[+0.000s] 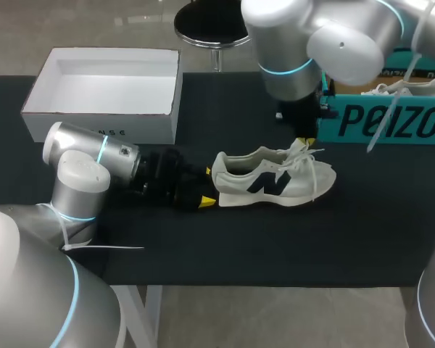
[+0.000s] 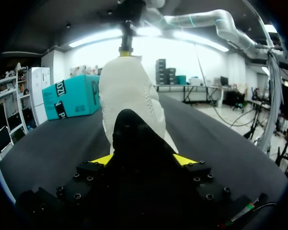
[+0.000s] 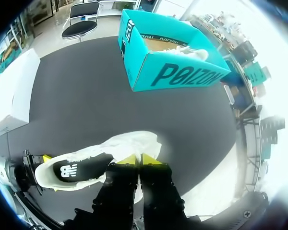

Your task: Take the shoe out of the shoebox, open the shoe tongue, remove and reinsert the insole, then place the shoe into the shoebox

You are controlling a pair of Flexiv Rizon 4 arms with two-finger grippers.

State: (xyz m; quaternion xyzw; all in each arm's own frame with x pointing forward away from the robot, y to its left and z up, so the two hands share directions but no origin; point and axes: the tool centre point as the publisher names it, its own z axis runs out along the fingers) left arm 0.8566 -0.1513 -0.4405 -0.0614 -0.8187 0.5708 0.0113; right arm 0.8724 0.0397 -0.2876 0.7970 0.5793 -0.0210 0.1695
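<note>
A cream sneaker (image 1: 275,181) with a dark side logo lies on the black table mat, toe pointing right. My left gripper (image 1: 206,187) lies low on the mat and is shut on the sneaker's heel (image 2: 129,96), one yellow tip on each side. My right gripper (image 1: 305,142) comes down from above and its tips (image 3: 139,159) are pinched together on the tongue (image 3: 134,143) by the laces. In the right wrist view the sneaker's opening shows a dark insole (image 3: 79,170).
An open white shoebox (image 1: 101,116) stands at the back left. A teal box (image 1: 391,119) at the back right holds another pale shoe (image 1: 413,87). Bare black mat lies in front of the sneaker.
</note>
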